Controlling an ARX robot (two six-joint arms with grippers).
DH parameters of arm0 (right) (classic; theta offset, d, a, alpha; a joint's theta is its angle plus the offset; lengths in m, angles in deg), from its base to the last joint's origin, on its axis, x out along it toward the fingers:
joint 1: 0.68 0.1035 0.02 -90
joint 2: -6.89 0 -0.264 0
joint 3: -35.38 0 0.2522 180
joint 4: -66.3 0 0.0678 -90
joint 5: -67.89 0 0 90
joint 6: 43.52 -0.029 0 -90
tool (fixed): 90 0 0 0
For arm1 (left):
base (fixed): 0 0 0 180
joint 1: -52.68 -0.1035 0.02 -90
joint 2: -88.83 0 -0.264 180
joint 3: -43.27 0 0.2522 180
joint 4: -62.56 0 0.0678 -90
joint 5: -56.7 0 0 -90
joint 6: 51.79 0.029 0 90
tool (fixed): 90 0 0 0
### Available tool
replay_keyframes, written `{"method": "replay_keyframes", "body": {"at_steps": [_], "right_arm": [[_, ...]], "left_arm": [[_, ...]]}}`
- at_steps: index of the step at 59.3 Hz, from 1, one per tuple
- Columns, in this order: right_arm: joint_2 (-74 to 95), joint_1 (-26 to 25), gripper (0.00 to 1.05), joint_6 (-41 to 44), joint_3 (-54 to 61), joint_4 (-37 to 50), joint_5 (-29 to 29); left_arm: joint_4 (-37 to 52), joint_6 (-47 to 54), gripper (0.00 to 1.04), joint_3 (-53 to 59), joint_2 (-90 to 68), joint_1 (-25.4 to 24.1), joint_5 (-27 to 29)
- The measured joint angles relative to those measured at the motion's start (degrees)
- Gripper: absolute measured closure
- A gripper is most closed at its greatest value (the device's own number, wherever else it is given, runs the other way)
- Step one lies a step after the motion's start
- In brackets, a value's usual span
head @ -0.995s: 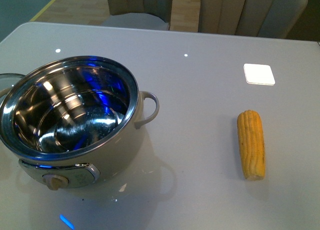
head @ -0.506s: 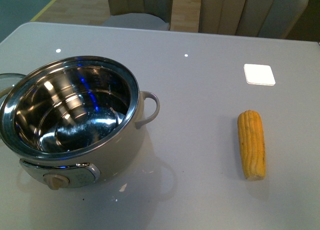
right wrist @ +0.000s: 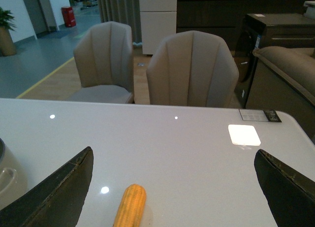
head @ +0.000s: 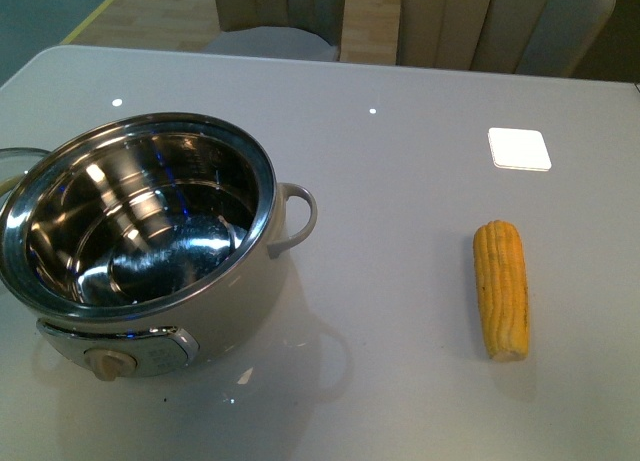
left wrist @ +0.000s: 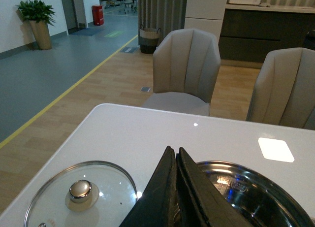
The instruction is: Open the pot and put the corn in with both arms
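The cream pot [head: 140, 251] stands open at the table's left, its steel inside bare. Its glass lid [left wrist: 81, 195] with a knob lies flat on the table beside the pot [left wrist: 251, 192]; only a sliver of the lid [head: 15, 159] shows in the front view. The yellow corn [head: 501, 287] lies on the table at the right, well apart from the pot. My left gripper [left wrist: 173, 153] is shut with nothing in it, above the gap between lid and pot. My right gripper [right wrist: 174, 182] is open wide, with the corn [right wrist: 130, 205] lying between its fingers below. Neither arm shows in the front view.
A bright square light reflection [head: 518, 148] sits on the grey table [head: 400, 181] at the back right. Upholstered chairs [head: 505, 26] stand behind the table's far edge.
Blue reflections inside the pot have faded. Pot and corn have not moved.
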Motion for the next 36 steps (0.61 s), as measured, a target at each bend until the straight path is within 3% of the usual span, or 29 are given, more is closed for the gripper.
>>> {"method": "replay_keyframes", "body": {"at_steps": [9,15,36], "right_arm": [[0.0,0.0,0.09,0.0,0.0,0.0,0.0],[0.0,0.0,0.09,0.0,0.0,0.0,0.0],[0.0,0.0,0.09,0.0,0.0,0.0,0.0]], "left_arm": [[-2.1,0.0,1.01,2.7,5.1,4.2,5.5],[-2.3,0.0,1.01,4.8,7.0,5.6,5.5],[-15.3,0.1,1.01,5.4,21.6,5.7,5.8]]}}
